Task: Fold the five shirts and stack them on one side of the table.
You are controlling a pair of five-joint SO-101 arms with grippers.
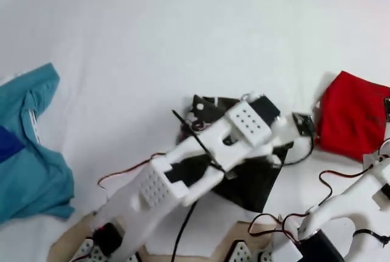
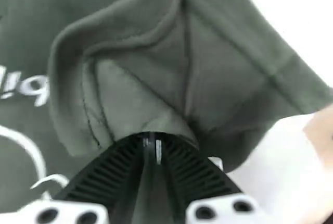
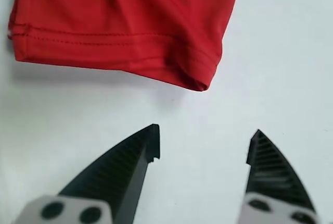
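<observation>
A dark shirt (image 1: pixel 256 180) with white print lies crumpled near the middle of the table, partly under the left arm (image 1: pixel 201 158). My left gripper (image 2: pixel 151 145) is shut on a pinched fold of this dark shirt (image 2: pixel 156 67). A folded red shirt (image 1: pixel 350 119) lies at the table's right side. Close to its hemmed edge (image 3: pixel 119 41) my right gripper (image 3: pixel 204 141) hovers open over bare white tabletop, holding nothing. A teal shirt (image 1: pixel 30 152) with a blue patch lies spread at the left edge.
The table (image 1: pixel 152 49) is covered in white cloth, bare across its far half. Red and black cables (image 1: pixel 125 175) trail from the arms near the front edge. The right arm (image 1: pixel 347 204) stands at the front right, and a brown board (image 1: pixel 64 245) lies under the arm bases.
</observation>
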